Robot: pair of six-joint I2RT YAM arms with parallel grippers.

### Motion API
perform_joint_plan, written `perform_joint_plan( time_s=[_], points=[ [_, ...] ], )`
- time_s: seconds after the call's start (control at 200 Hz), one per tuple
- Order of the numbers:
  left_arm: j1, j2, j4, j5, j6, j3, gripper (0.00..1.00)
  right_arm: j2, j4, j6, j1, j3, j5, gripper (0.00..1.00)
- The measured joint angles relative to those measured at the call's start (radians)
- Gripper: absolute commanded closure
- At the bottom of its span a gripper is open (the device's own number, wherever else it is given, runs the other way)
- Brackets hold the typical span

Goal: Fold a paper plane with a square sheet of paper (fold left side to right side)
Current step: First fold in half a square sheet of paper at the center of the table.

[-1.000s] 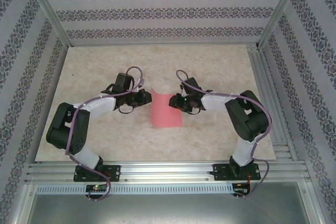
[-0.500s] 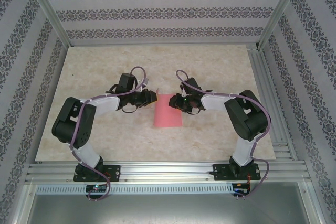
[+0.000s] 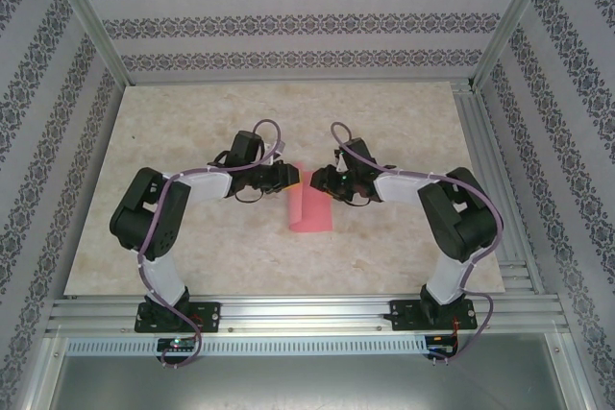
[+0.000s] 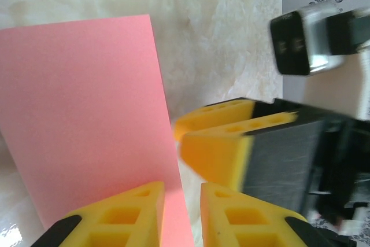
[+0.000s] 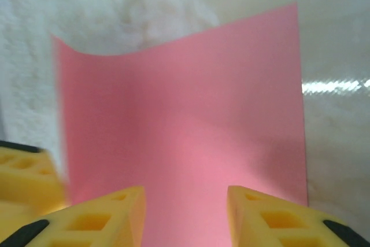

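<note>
Marbled bench (image 3: 192, 237) inside patterned walls: the square sheet of paper (image 3: 312, 208) lies between the two tools, part-way through its fold.
The left tool (image 3: 285, 177) has jaws barely apart at the sheet's bowed-up edge; whether it nips the paper I cannot tell. The right tool (image 3: 315, 180), jaws apart, moves just above the sheet, not anchoring it.

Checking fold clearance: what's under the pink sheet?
The square sheet of paper lies on the table, its left side curled up. Whatever is directly beneath its flat part is covered.
</note>
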Motion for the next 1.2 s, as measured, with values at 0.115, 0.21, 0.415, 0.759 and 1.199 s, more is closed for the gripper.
perform_joint_plan(
  time_s=[0.115,0.21,0.415,0.759,1.199],
  points=[
    [-0.006,0.010,0.000,0.000,-0.004,0.005,0.75,-0.024,0.076,0.038,-0.017,-0.006,-0.036,0.56],
    [-0.009,0.011,0.000,0.000,-0.005,0.006,0.75,-0.023,0.118,0.069,-0.016,-0.006,-0.063,0.56],
    [-0.012,0.012,0.000,0.000,-0.008,0.012,0.76,0.011,0.166,0.123,-0.014,0.000,-0.089,0.59],
    [-0.013,0.012,0.000,0.000,-0.009,0.012,0.76,0.072,0.201,0.188,-0.003,0.022,-0.105,0.68],
    [-0.019,0.012,0.001,0.003,-0.011,0.012,0.71,0.102,0.218,0.200,0.006,0.056,-0.120,1.00]
  ],
)
